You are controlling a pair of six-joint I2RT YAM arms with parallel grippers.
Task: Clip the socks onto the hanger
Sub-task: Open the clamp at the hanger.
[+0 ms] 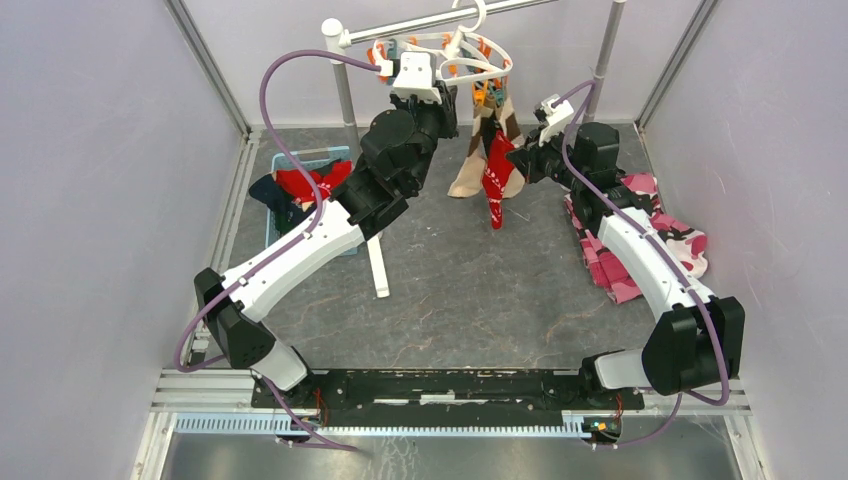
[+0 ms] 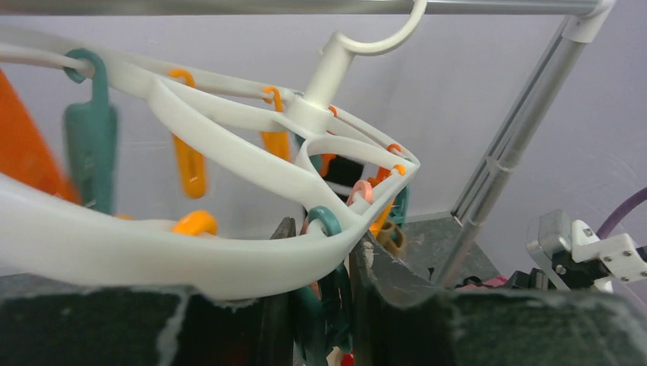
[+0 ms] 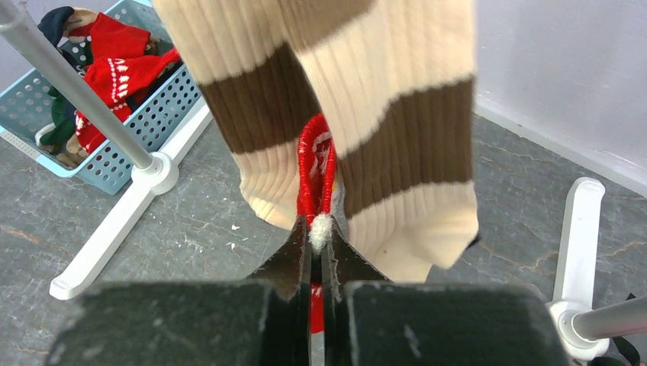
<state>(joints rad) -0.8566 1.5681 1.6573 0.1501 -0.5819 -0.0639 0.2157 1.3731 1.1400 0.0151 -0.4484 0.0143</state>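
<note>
The white hanger (image 1: 470, 52) hangs by its hook from the rack bar at the back, with orange and teal clothespins under its ring. My left gripper (image 1: 453, 100) is raised to the ring (image 2: 229, 255) and is shut on a teal clothespin (image 2: 336, 305) that hangs from it. A pair of beige socks with brown stripes (image 1: 468, 172) hangs clipped to the hanger, close in the right wrist view (image 3: 397, 114). My right gripper (image 1: 514, 158) is shut on a red sock with white pattern (image 1: 496, 185) and holds its edge (image 3: 317, 175) just below and between the striped socks.
A light blue basket (image 1: 268, 222) at the back left holds red and dark socks (image 1: 300, 183), and shows in the right wrist view (image 3: 114, 156). The silver rack has poles (image 1: 345, 95), (image 1: 604, 50) and white feet (image 1: 378, 268). A pink camouflage cloth (image 1: 655, 245) lies under my right arm.
</note>
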